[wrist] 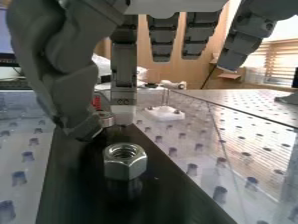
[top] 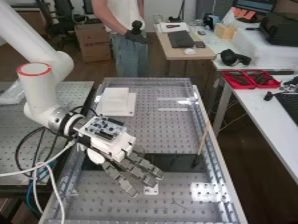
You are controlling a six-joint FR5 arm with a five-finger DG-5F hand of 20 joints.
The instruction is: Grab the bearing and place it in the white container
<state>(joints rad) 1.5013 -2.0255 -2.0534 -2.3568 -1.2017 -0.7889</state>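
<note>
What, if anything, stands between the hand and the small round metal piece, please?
Nothing visible does. The round metal piece is right by the hand; whether they touch, I cannot tell. The hex nut stands on the dark strip, nearer the camera, not in between.

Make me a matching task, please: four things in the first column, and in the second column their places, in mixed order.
Things:
1. nut
2. white container
3. red trays
4. cardboard box

Places:
A. on the white table
B. on the floor
C. on the black strip
D. on the far half of the bench

Right pairs: 1-C, 2-D, 3-A, 4-B
</note>
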